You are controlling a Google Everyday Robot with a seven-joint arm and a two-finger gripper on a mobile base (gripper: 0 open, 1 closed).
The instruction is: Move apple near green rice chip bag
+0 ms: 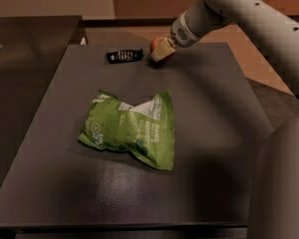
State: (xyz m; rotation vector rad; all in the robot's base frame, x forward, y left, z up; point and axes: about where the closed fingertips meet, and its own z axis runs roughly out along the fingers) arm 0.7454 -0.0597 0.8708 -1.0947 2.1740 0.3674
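The green rice chip bag (132, 131), crinkled with a white label panel, lies flat in the middle of the dark table (214, 108). The small red apple (156, 42) is at the far edge of the table, well beyond the bag. My gripper (162, 52) reaches in from the upper right. Its pale fingers (164, 49) are closed around the apple, which shows at their left and below them. The apple sits at or just above the table top.
A small black wrapper (124, 55) lies just left of the apple at the far edge. A lower dark counter (25, 59) adjoins the table on the left. My arm (249, 19) and body (284, 183) fill the right side.
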